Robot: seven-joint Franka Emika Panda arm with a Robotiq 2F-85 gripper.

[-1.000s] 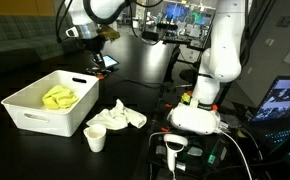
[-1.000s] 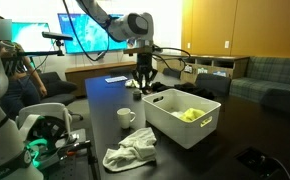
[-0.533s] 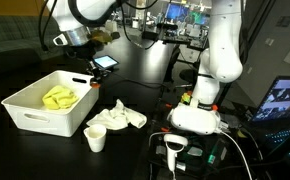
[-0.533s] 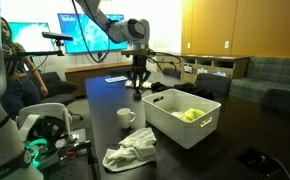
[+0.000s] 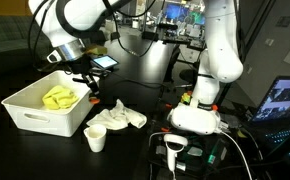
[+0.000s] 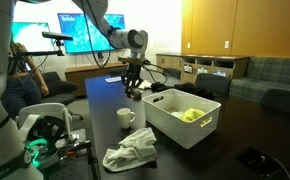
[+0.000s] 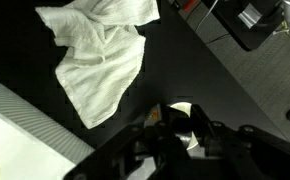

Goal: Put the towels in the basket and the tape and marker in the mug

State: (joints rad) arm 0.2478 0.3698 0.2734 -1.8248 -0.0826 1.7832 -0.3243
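Two towels: the yellow towel lies in the single basket, and the white towel sits crumpled on the black table just beside it. One mug stands on the table near the white towel. In the wrist view the claw pinches one small thing, above bare table by the white towel. A second ago the arm hung over the table's far end; it has swung lower, next to the basket.
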